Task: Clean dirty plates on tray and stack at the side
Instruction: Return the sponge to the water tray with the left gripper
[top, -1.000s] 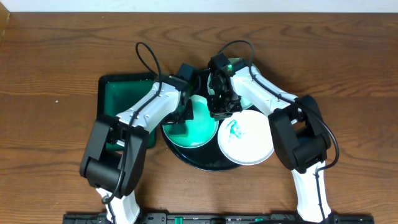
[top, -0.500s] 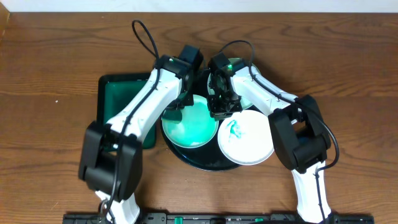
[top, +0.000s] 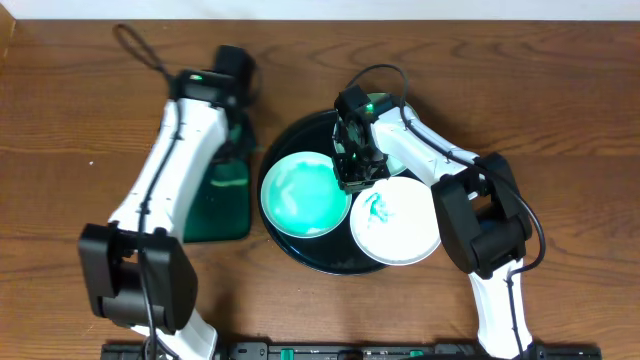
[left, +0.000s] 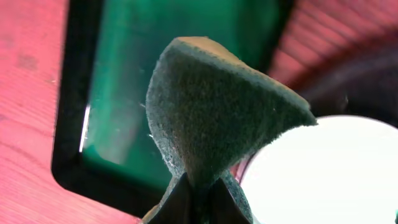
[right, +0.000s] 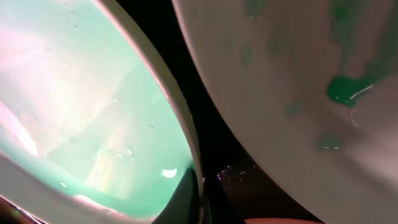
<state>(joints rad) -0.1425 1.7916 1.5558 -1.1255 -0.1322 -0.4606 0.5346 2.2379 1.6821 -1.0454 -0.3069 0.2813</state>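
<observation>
The round black tray (top: 312, 258) holds three plates in view. The left plate (top: 300, 195) is coated in wet pale green; the right plate (top: 398, 222) is white with a teal smear. My right gripper (top: 352, 178) is shut on the left plate's rim (right: 186, 134), one finger inside the rim and one outside, over the black tray floor (right: 214, 140). The smeared plate (right: 280, 81) lies just beside it. My left gripper (left: 200, 186) is shut on a dark green sponge (left: 211, 106), held above the rectangular green tray (left: 124, 74), left of the plates.
The rectangular dark-green tray (top: 215, 205) sits directly left of the black tray on the brown wooden table (top: 560, 100). Both arms rise from the table's front edge. A black cable loops above each arm.
My left arm has swung leftwards off the green-coated plate, carrying the sponge over to the rectangular green tray. The right gripper has stayed clamped on the plate rim.
</observation>
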